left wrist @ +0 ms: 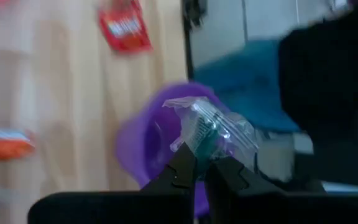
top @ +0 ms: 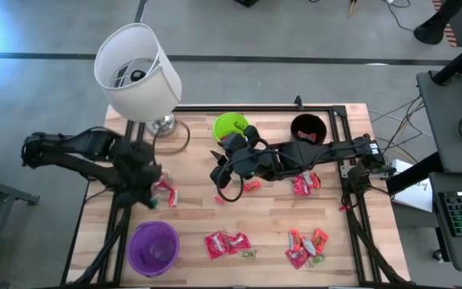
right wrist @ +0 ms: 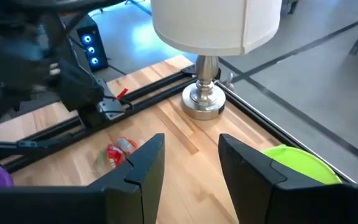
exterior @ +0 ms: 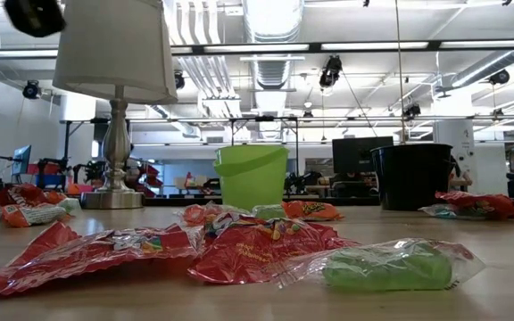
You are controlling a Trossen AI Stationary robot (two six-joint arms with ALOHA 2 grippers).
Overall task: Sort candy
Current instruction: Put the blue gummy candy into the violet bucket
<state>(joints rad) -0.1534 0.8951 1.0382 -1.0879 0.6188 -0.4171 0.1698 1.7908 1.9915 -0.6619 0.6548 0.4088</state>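
green cup (top: 229,126), black cup (top: 308,128), purple cup (top: 153,247)

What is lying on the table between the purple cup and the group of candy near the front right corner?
In the high view, red packets with a small green sweet lie between the purple cup and that candy group.

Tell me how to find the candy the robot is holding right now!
Start at the purple cup at the table's near left corner. Just above it hangs the left gripper, shut on one small sweet. That sweet is green inside a crinkly clear wrapper, and it is up off the wood, unlike the red packets lying flat nearby.
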